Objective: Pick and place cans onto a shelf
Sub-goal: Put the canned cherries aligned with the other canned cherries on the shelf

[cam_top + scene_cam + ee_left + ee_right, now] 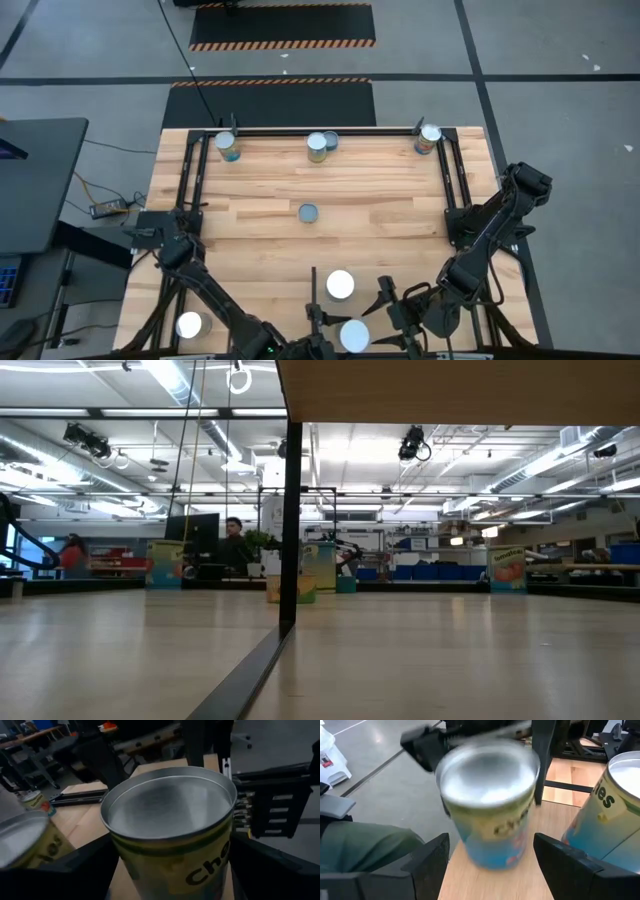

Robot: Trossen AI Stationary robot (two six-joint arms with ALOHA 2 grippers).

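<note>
Three cans stand along the far edge of the light-wood shelf board (390,190): one at the left (227,147), one in the middle (320,146), one at the right (429,139). A dull-topped can (309,212) stands mid-board. Near the front edge are three silver-topped cans (340,285), (354,335), (190,325). My left gripper (172,875) is open at the frontmost can (170,820). My right gripper (490,870) is shut on that can (487,800). My right gripper pinches the frontmost can by its side wall (125,860), below the rim, one dark finger (80,870) on either side. The fingers come at a low slant from the table's near right. The can stands upright in the hold. Its bottom is hidden by the can itself.
Thin black bars (455,180) edge the board on the left, right and far sides. The neighbouring can (620,800) stands close to both grippers. Both arms crowd the near edge. Black-and-yellow striped mats (280,25) lie on the floor beyond the board.
</note>
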